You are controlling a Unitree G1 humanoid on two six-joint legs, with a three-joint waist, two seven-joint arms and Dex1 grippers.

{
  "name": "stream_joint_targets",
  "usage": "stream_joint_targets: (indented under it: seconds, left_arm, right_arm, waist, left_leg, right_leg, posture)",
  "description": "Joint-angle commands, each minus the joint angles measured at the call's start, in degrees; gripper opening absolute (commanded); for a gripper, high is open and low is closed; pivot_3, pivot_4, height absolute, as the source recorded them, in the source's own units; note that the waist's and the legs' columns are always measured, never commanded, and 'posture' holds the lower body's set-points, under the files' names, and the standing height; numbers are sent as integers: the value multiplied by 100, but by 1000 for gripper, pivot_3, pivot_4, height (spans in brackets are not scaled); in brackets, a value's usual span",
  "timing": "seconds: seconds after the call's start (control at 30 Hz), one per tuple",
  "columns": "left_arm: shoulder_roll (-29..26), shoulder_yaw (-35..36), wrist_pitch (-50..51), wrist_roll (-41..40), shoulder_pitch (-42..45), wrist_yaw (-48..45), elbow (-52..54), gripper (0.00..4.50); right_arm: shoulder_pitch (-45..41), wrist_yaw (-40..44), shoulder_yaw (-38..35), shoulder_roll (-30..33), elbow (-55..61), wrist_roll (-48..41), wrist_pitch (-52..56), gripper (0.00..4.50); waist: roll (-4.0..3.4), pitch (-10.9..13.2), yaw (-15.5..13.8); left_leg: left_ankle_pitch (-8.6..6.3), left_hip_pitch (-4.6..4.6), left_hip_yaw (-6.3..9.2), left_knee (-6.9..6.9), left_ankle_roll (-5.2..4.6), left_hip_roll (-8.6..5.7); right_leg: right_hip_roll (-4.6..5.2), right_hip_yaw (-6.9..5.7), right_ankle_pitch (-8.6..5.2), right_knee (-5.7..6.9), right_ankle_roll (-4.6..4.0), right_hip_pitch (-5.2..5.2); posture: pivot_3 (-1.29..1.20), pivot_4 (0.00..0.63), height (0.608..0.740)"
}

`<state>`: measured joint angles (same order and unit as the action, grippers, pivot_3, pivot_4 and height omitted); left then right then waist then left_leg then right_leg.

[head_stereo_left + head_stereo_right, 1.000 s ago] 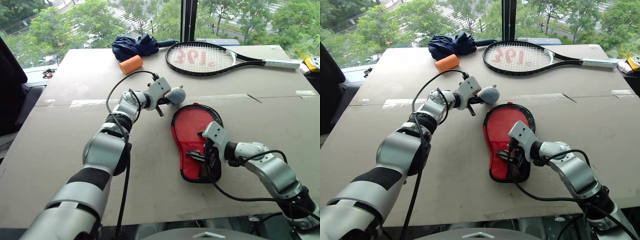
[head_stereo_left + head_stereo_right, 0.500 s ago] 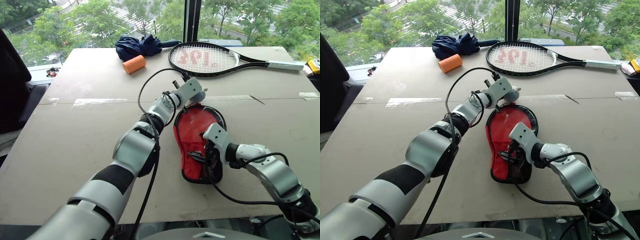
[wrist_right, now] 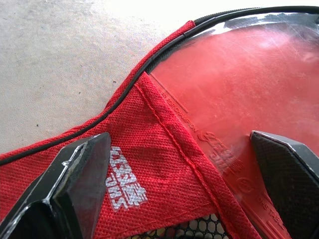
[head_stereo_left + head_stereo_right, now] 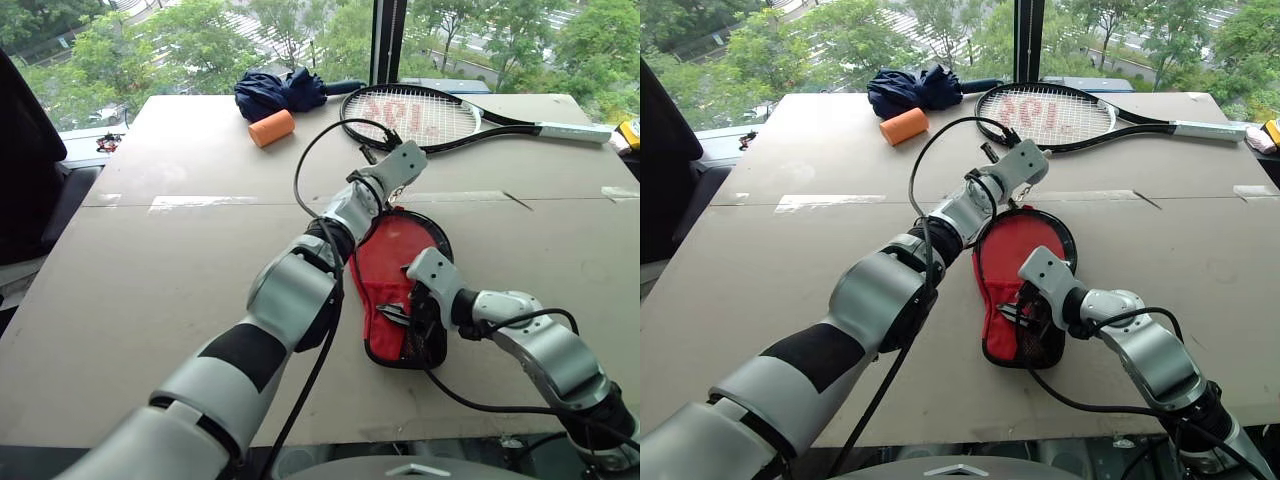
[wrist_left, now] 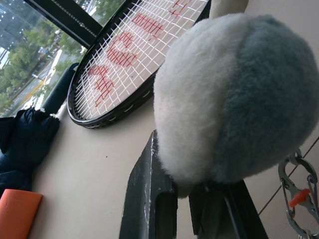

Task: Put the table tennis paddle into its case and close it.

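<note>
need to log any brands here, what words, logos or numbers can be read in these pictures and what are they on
Red mark painted on the strings of the large black tennis racket: a logo, not readable as letters.
White print on the red fabric paddle-shaped case: seen sideways, too blurred to read.
Embossed print and a round stamp on the red rubber face of the table tennis paddle: too faint to read.

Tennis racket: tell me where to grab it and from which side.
Take the tennis racket by its pale handle, coming down from above with the fingers across it. It lies flat on the table, and the handle is its narrow, straight part, pointing to the robot's right. The strung head looks too wide.
</note>
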<state>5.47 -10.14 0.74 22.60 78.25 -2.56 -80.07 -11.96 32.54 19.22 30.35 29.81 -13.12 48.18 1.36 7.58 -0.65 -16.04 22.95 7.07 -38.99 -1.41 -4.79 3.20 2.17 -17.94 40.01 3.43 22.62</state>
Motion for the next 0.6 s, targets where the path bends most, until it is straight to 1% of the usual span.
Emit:
stream_joint_targets:
  seconds: [0.03, 0.13, 0.27, 0.33, 0.4, 0.5, 0.6]
  left_arm:
    - [380, 447, -295, -452, 463, -152, 196, 139]
    - [744, 994, -503, -1055, 565, -916, 268, 139]
    - [932, 1156, -707, -1314, 539, -1856, 308, 139]
    - [1030, 1223, -847, -1501, 481, -2663, 352, 139]
    - [1076, 1242, -922, -1619, 418, -3270, 384, 139]
    - [1054, 1236, -936, -1653, 381, -3491, 385, 139]
    - [938, 1411, -761, -1821, 388, -3593, 374, 139]
  right_arm:
    - [380, 99, 386, -54, -402, -103, 419, 4500]
    - [407, 56, 358, -124, -410, -112, 429, 4500]
    - [406, 50, 353, -166, -413, -92, 443, 4500]
    - [401, 57, 356, -179, -426, -89, 436, 4500]
    - [397, 64, 358, -187, -436, -86, 430, 4500]
    - [394, 77, 344, -194, -453, -88, 422, 4500]
    - [389, 87, 332, -196, -469, -87, 413, 4500]
  waist:
    - [0, 0, 0]
    - [0, 0, 1]
    - [-4, -2, 46]
    - [-4, -2, 40]
    - [-4, -2, 39]
    - [-5, -2, 48]
    - [-5, -2, 58]
  left_leg:
    - [0, 0, 0, 0, 0, 0]
    - [0, 0, 0, 0, 0, 0]
    - [1, 0, -8, 6, 1, 3]
    - [1, 0, -8, 6, 1, 3]
    - [1, 0, -9, 6, 1, 2]
    - [1, 0, -8, 6, 1, 3]
    - [1, 0, -8, 6, 1, 3]
  right_leg:
    - [0, 0, 0, 0, 0, 0]
    - [1, 0, 0, 0, 0, 0]
    - [-2, -1, 0, 5, 0, 3]
    - [-2, -2, 0, 4, 0, 3]
    - [-2, -6, 0, 1, 0, 2]
    - [-3, -7, 0, 2, 0, 2]
    - [-3, -3, 0, 2, 0, 2]
  posture:
    - [0, 150, 740]
    - [0, 150, 740]
    - [0, 150, 740]
    - [0, 150, 740]
    - [0, 150, 740]
    - [0, 150, 740]
    - [0, 150, 740]
